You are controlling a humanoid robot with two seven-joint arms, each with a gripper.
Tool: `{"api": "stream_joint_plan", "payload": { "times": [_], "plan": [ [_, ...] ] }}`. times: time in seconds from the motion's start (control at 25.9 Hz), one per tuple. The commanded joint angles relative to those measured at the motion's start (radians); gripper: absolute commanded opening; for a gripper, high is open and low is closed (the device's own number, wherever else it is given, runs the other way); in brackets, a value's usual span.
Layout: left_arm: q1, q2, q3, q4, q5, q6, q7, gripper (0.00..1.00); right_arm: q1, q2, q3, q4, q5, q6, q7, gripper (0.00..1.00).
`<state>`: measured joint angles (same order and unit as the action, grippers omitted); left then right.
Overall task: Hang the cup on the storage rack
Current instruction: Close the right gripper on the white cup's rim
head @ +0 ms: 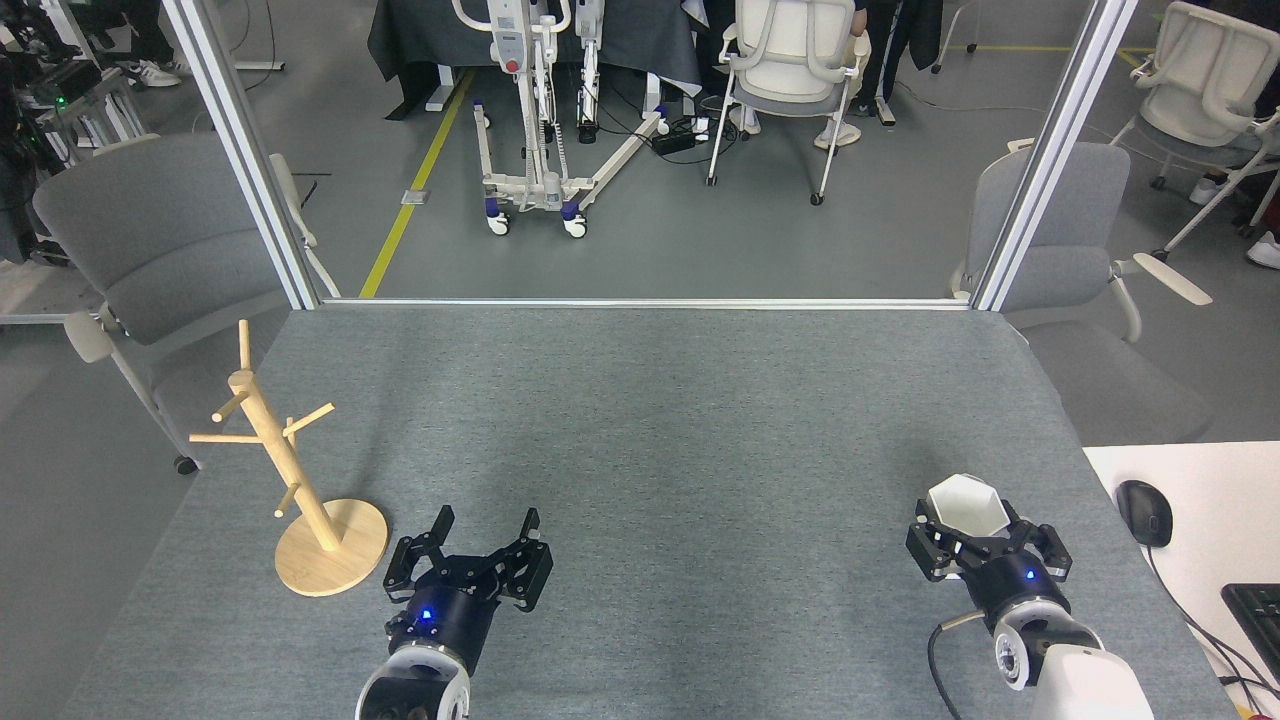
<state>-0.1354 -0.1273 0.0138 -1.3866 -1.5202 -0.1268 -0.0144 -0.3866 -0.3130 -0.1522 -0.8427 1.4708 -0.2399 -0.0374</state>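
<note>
Lower right, right pincer (985, 533) grasps the cup (966, 507); left pincer (483, 527) sits released near the storage rack (290, 480).

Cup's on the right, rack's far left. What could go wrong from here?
1. The right gripper has the cup only at its near side, jaws around the base; the hold may be shallow and slip in transit.
2. The storage rack stands at the table's left edge; the long cross-table carry may strain reach.
3. The left gripper, open, sits beside the rack's base and could obstruct the approach.
</note>
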Motion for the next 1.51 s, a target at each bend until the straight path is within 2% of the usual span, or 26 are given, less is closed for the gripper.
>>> {"api": "stream_joint_plan", "payload": {
  "times": [0.0,1.28,1.47],
  "plan": [
    [0.0,0.0,0.0,0.0,0.0,0.0,0.001,0.99,-0.002,0.002,0.0,0.017,0.002,-0.001,-0.001,0.99],
    [0.005,0.0,0.002,-0.002,0.008,0.001,0.002,0.99,-0.005,0.003,0.006,0.027,-0.007,0.001,-0.001,0.99],
    [0.007,0.002,0.002,-0.003,0.008,0.001,0.002,0.99,-0.046,0.002,0.006,0.065,-0.007,0.002,-0.001,0.99]
  ]
}}
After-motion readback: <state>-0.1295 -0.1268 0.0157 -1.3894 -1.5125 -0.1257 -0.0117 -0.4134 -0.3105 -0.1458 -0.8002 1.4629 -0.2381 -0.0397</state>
